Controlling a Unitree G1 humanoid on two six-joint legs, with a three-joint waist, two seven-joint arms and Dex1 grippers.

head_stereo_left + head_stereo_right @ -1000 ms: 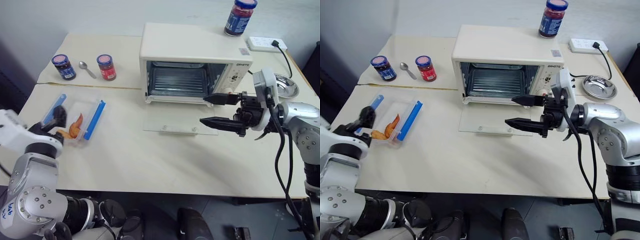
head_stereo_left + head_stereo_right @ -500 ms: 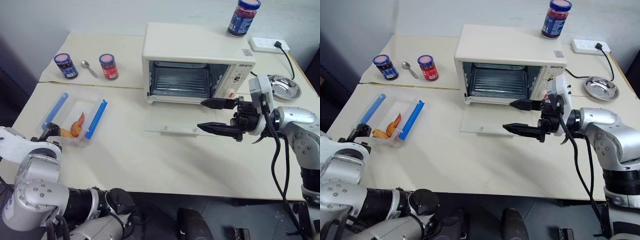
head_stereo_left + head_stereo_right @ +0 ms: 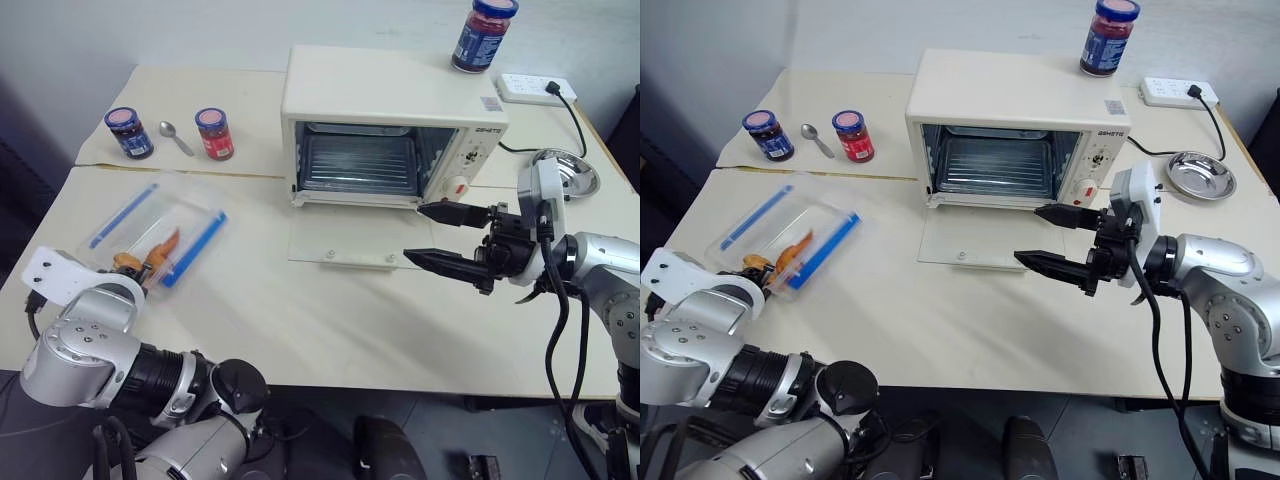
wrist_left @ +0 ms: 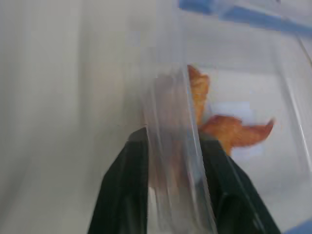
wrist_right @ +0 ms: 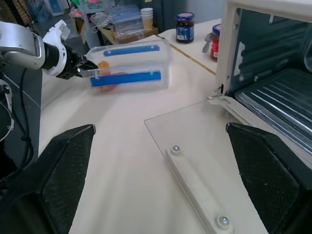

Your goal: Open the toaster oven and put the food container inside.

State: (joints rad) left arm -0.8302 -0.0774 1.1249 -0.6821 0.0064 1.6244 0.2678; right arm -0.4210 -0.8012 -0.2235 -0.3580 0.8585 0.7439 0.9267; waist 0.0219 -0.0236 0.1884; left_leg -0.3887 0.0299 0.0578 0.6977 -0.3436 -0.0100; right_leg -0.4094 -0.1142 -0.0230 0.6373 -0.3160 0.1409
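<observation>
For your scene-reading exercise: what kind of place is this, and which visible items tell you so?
Probably a mock kitchen counter in a lab: a toaster oven with jars and a spoon on a plain table, and shelves of clutter behind.

Table (image 3: 300, 320): cream top.
Toaster oven (image 3: 390, 100): back centre.
Two jars (image 3: 128, 133), spoon (image 3: 176, 137): left of oven.
Steel dish (image 3: 575, 172), power strip (image 3: 534, 89): right of oven.
</observation>
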